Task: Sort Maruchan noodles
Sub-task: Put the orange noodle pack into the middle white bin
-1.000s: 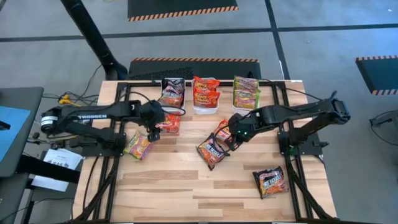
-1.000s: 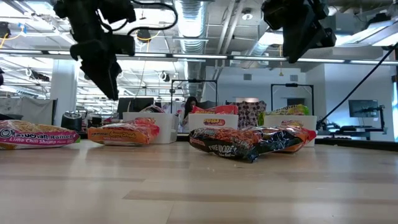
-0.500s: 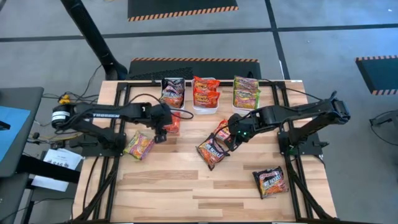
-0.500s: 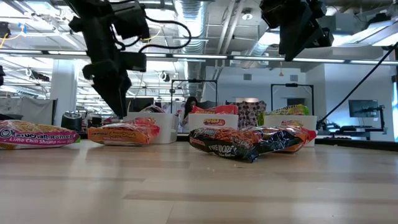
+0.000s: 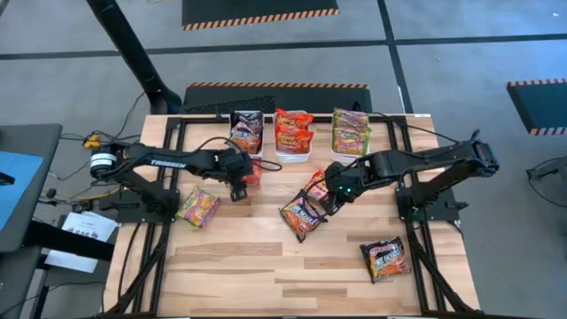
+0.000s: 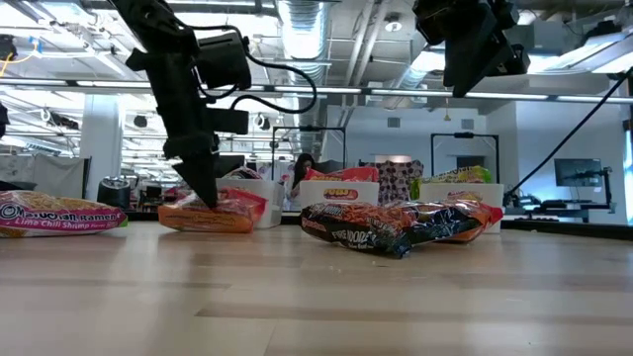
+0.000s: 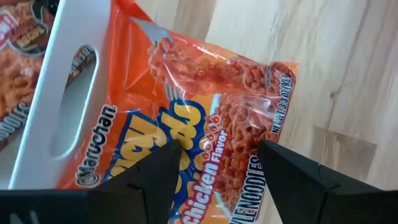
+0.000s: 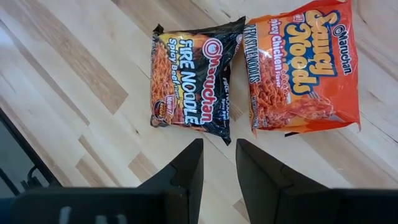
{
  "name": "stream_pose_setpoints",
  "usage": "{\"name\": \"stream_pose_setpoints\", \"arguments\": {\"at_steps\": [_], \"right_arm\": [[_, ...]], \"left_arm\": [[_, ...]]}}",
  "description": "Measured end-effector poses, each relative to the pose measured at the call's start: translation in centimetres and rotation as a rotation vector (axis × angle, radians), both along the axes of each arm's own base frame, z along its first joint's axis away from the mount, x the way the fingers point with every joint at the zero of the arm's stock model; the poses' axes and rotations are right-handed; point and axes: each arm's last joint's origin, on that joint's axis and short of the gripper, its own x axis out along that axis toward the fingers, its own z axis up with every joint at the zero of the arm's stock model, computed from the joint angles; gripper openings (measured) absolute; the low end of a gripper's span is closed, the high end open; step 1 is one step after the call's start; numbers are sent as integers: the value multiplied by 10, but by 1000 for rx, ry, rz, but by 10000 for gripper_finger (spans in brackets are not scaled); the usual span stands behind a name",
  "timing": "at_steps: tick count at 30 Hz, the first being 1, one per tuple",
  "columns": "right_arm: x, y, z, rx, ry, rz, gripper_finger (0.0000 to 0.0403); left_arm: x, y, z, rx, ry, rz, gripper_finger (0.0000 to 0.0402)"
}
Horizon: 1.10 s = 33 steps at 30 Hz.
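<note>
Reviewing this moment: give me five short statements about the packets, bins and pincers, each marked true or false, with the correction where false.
1. The left pincer is open, straddling an orange chicken packet lying against a white bin. True.
2. The right pincer grips the black Fire Noodle packet. False: it hovers above it, holding nothing.
3. Three white bins sit along the table's far edge. True.
4. A dark packet lies alone near the right front of the table. True.
5. The black Fire Noodle packet lies alone. False: an orange Saucy Noods packet lies right beside it.
</note>
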Motion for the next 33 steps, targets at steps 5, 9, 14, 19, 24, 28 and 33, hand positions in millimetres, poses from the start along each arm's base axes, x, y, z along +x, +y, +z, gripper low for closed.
{"name": "stream_pose_setpoints", "arguments": {"at_steps": [5,9,14,19,24,28,33], "right_arm": [[0,0,0,0,0,0,119],[0,0,0,0,0,0,119],[0,0,0,0,0,0,119],[0,0,0,0,0,0,119],[1,-1,1,1,-12,-3,119],[4,0,2,5,-44,-3,119],[9,0,5,9,-110,2,119]], "left_arm": [[-1,0,0,-15,-2,13,204],[-2,-1,-4,-59,-14,0,158],[-5,-4,-10,-93,-16,-20,76],[-6,-5,-9,-124,-26,-38,10],[-13,-11,2,-179,-65,-71,3],[-22,-19,19,-194,-120,-107,0],[-27,-32,44,-142,-242,-183,0]]}}
